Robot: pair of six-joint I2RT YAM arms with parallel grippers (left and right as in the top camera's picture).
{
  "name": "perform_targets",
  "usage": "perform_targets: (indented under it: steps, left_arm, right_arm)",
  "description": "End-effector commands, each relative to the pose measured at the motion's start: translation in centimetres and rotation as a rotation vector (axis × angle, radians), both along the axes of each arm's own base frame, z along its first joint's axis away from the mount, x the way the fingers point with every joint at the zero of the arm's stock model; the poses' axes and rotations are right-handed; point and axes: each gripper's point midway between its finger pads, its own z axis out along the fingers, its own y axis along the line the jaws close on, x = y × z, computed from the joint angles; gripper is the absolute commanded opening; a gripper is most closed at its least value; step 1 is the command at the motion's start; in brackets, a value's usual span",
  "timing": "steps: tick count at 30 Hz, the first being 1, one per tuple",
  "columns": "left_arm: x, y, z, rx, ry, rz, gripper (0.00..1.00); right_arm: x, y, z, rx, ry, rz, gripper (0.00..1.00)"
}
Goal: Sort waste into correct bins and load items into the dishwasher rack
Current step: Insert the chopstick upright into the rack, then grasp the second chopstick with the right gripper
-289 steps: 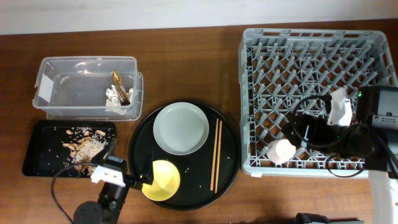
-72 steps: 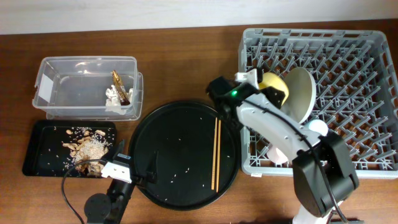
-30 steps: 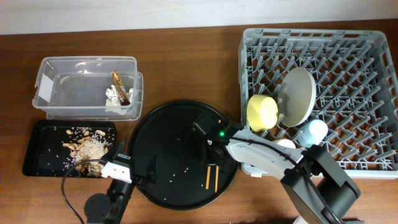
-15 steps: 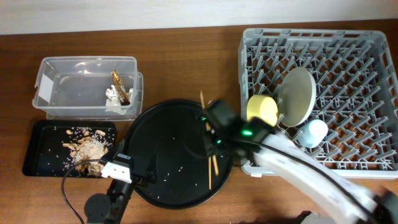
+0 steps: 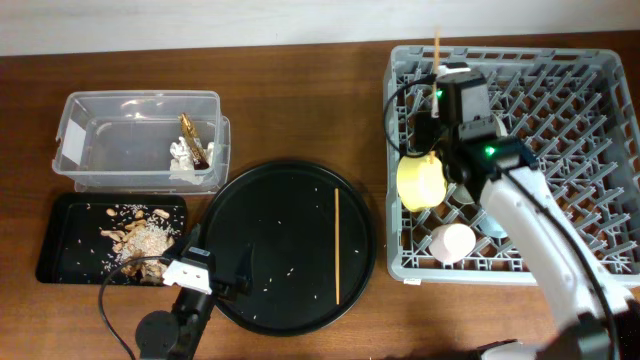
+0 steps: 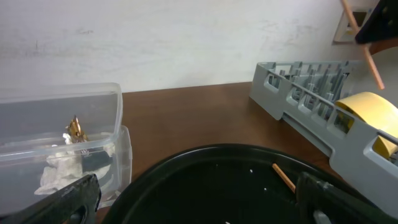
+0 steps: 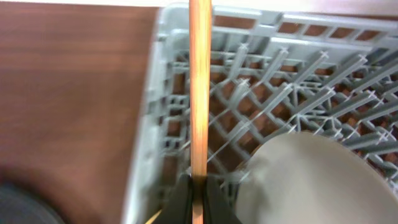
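My right gripper (image 7: pixel 199 193) is shut on one wooden chopstick (image 7: pixel 199 93), which it holds over the back left part of the grey dishwasher rack (image 5: pixel 560 90). That chopstick's tip (image 5: pixel 437 45) pokes past the rack's rim. The other chopstick (image 5: pixel 337 245) lies on the round black tray (image 5: pixel 270 220). In the rack stand the yellow bowl (image 5: pixel 421 180), the pink cup (image 5: pixel 452 242) and the grey plate (image 7: pixel 311 180), which my right arm hides from above. My left gripper (image 6: pixel 199 208) rests open at the round tray's near left edge with nothing in it.
The clear tub (image 5: pixel 140 110) at the back left holds white tissue (image 5: pixel 182 155) and a brown-gold wrapper (image 5: pixel 192 140). The shallow black tray (image 5: pixel 70 215) in front of it holds beige food scraps (image 5: pixel 135 235). Crumbs dot the round tray.
My right gripper has lifted one chopstick off the round tray and carried it right and back over the rack. The second chopstick stayed on the tray. The left arm has come down a little.
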Motion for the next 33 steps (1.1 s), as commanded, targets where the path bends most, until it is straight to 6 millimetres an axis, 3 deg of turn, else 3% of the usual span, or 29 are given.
perform_targets:
  steps: [1, 3, 6, 7, 11, 15, 17, 19, 22, 24, 28, 30, 33]
  left_arm:
    - [0.0, 0.0, -0.2, 0.015, -0.002, -0.002, 0.99]
    - [0.0, 0.0, -0.2, 0.014, -0.002, -0.002, 0.99]
    - [0.0, 0.0, -0.2, 0.014, -0.002, -0.002, 0.99]
    - [0.0, 0.0, -0.2, 0.014, -0.002, -0.002, 0.99]
    - [0.0, 0.0, -0.2, 0.015, -0.002, -0.002, 0.99]
    - [0.0, 0.0, -0.2, 0.014, -0.002, -0.002, 0.99]
    - [0.0, 0.0, -0.2, 0.014, -0.002, -0.002, 0.99]
    - [0.0, 0.0, -0.2, 0.014, -0.002, -0.002, 0.99]
    - [0.0, 0.0, -0.2, 0.014, -0.002, -0.002, 0.99]
    - [0.0, 0.0, -0.2, 0.014, -0.002, -0.002, 0.99]
    - [0.0, 0.0, -0.2, 0.015, -0.002, -0.002, 0.99]
    - [0.0, 0.0, -0.2, 0.014, -0.002, -0.002, 0.99]
    - [0.0, 0.0, -0.2, 0.015, -0.002, -0.002, 0.99]
  right_arm:
    - [2.2, -2.6, -3.5, 0.000, 0.048, -0.022, 0.04]
    - [3.5, -3.1, -5.5, -0.027, 0.061, 0.000, 0.04]
    - [4.3, -2.6, -6.5, -0.073, 0.062, 0.055, 0.06]
    - [4.3, -2.2, -6.5, -0.074, 0.059, 0.065, 0.12]
    - [3.2, -0.7, -4.5, -0.067, 0.064, 0.089, 0.49]
    - [-0.7, 2.0, -0.2, 0.031, 0.121, 0.080, 0.54]
    - [-4.8, 6.6, 1.8, 0.164, 0.197, 0.210, 0.54]
    - [-9.2, 11.2, 1.9, 0.253, 0.302, 0.347, 0.54]
    - [-14.0, 14.7, -1.2, 0.247, 0.482, 0.391, 0.54]
    - [-16.8, 17.2, -5.9, 0.231, 0.607, 0.349, 0.54]
    - [-16.7, 17.5, -13.1, 0.163, 0.650, 0.193, 0.54]
    - [-16.1, 17.4, -15.8, 0.146, 0.679, 0.166, 0.54]
    - [-15.4, 17.5, -18.8, 0.129, 0.712, 0.145, 0.40]
